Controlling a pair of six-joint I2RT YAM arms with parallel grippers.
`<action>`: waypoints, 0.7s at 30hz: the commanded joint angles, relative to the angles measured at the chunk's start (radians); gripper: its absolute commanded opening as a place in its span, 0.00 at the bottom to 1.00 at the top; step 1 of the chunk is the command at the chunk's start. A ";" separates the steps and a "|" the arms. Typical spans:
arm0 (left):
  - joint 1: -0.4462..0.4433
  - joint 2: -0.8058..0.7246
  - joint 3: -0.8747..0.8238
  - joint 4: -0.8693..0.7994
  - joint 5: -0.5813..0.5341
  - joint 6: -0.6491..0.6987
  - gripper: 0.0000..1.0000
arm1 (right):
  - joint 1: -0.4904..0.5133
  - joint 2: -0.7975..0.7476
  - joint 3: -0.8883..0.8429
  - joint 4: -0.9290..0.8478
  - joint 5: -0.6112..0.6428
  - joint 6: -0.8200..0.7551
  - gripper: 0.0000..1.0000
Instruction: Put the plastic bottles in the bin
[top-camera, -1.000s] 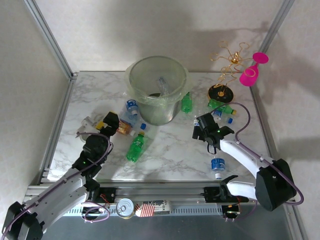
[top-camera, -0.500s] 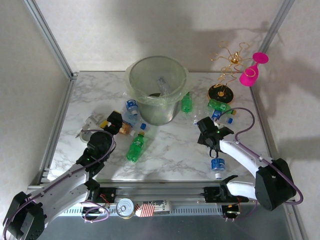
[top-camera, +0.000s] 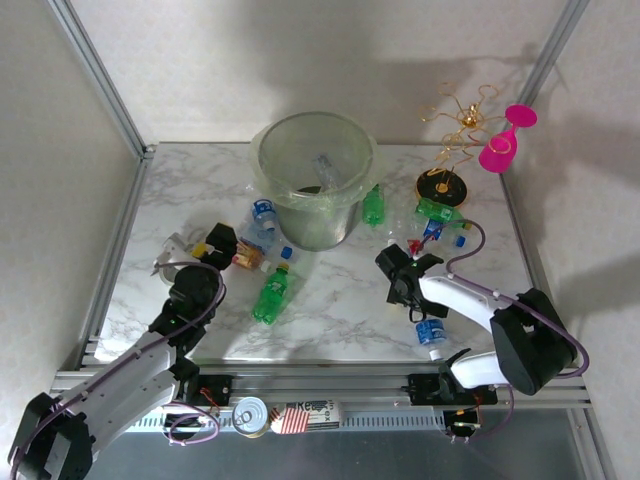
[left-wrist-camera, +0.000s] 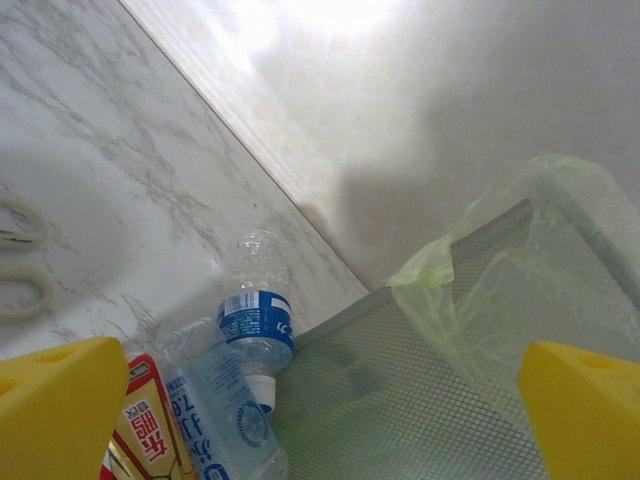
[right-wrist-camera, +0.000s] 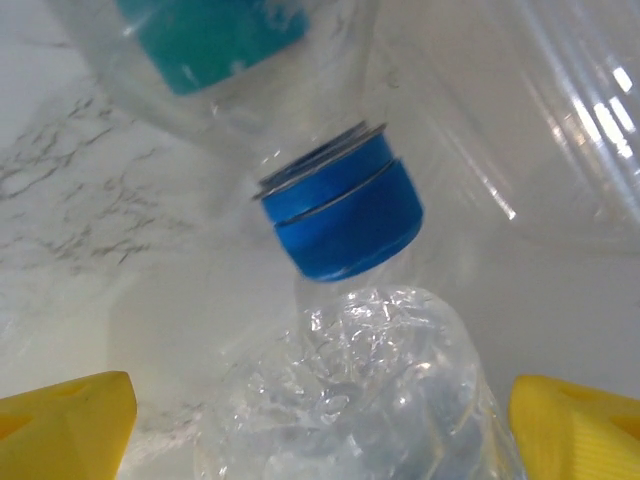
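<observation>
The bin (top-camera: 315, 180), a grey-green bucket with a clear liner, stands at the back middle of the table; its mesh wall (left-wrist-camera: 420, 400) is close in the left wrist view. My left gripper (top-camera: 222, 243) is open, just left of a blue-labelled clear bottle (left-wrist-camera: 257, 322) and a pale-labelled one (left-wrist-camera: 222, 420) lying against the bin. My right gripper (top-camera: 400, 264) is open, its yellow fingertips (right-wrist-camera: 65, 415) either side of a crushed clear bottle (right-wrist-camera: 390, 400). A blue-capped bottle (right-wrist-camera: 340, 215) lies just beyond it. Green bottles (top-camera: 373, 206) lie at the middle (top-camera: 272, 295) and beside the bin.
A gold wire stand (top-camera: 445, 185) and a pink glass (top-camera: 505, 140) are at the back right, with more bottles (top-camera: 440, 213) by the stand. A blue-labelled bottle (top-camera: 433, 332) lies near the front right. A red-and-yellow-labelled bottle (left-wrist-camera: 150, 415) sits under my left gripper. A tin can (top-camera: 250, 415) rests on the front rail.
My right gripper has moved toward the front onto the crushed bottle, its arm swinging round. My left gripper has barely shifted.
</observation>
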 joint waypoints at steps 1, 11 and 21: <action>0.021 -0.015 -0.019 0.008 0.000 0.015 1.00 | 0.029 0.016 0.020 -0.041 -0.013 0.058 0.93; 0.049 -0.057 -0.039 -0.013 0.014 0.006 1.00 | 0.058 0.083 0.008 0.002 -0.042 0.046 0.82; 0.053 -0.076 -0.040 -0.020 0.013 -0.006 1.00 | 0.058 0.097 0.048 0.084 -0.066 -0.002 0.81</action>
